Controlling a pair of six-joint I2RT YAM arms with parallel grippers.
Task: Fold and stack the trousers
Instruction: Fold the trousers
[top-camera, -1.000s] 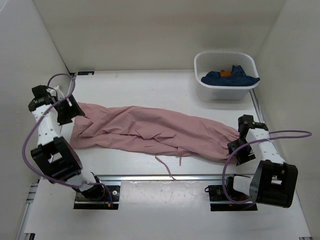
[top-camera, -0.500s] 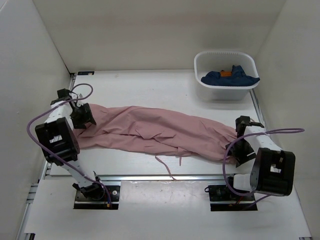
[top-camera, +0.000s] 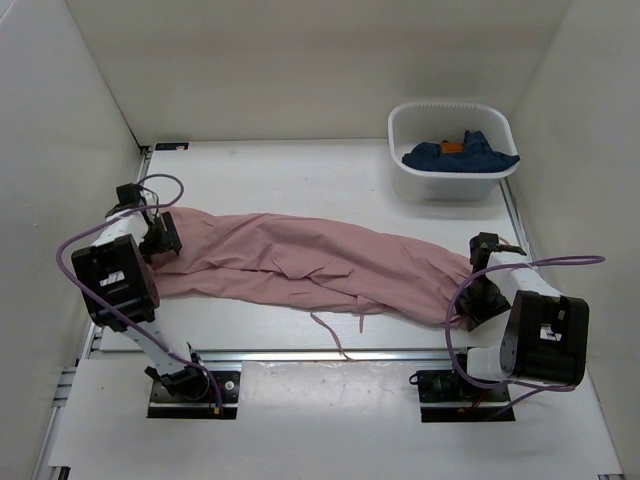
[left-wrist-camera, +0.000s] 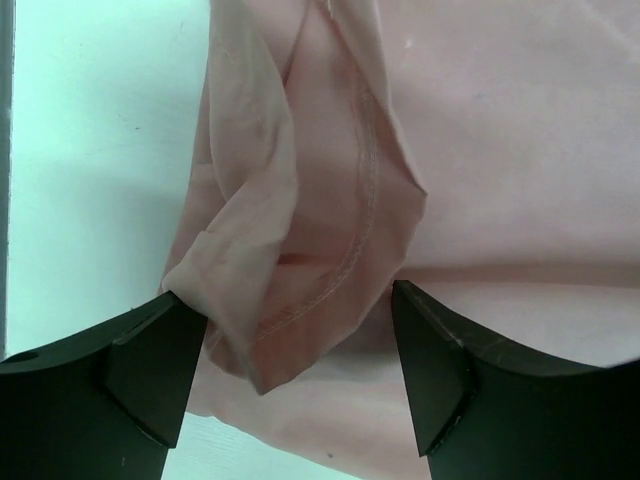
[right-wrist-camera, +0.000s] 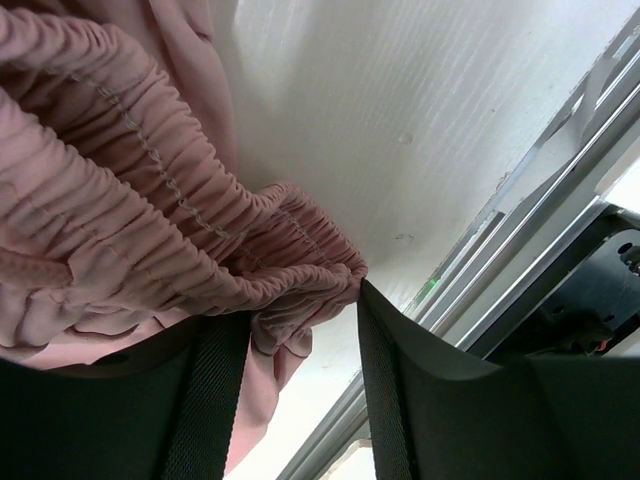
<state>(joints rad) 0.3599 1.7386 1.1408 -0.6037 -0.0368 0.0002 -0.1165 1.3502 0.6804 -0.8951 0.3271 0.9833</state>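
**Ana:** Is there any writing to read?

**Ben:** The only candidate is the orange patch (top-camera: 455, 146) on the dark blue garment (top-camera: 470, 157). That garment sits in the white tub (top-camera: 450, 108) at the far right of the table (top-camera: 300, 175). The patch is too small for any letters to be made out.

**Ana:** Where are the trousers?

**Ben:** The dusty-pink trousers (top-camera: 310, 265) lie in a long wrinkled band across the table. They run from the left gripper (top-camera: 163, 243) to the right gripper (top-camera: 482, 300), well apart from the tub. Thin drawstrings (top-camera: 335, 335) trail off the near edge of the cloth toward the arm bases.

**Ana:** How does the left claw stand?

**Ben:** In its wrist view the left gripper (left-wrist-camera: 295, 305) has its jaws wide apart, straddling a folded, stitched hem end. The fold brushes one finger (left-wrist-camera: 150, 365), but the jaws are not pressed together on it.

**Ana:** And the right one?

**Ben:** The right gripper (right-wrist-camera: 300, 320) has its jaws about half closed, with the gathered elastic waistband bunched into the gap. Cloth covers the inner face of one finger (right-wrist-camera: 210, 400), so it cannot be told whether the jaws actually clamp it. A metal rail (right-wrist-camera: 560, 170) runs just beside it. From above, both sets of black fingers are visible at the cloth.
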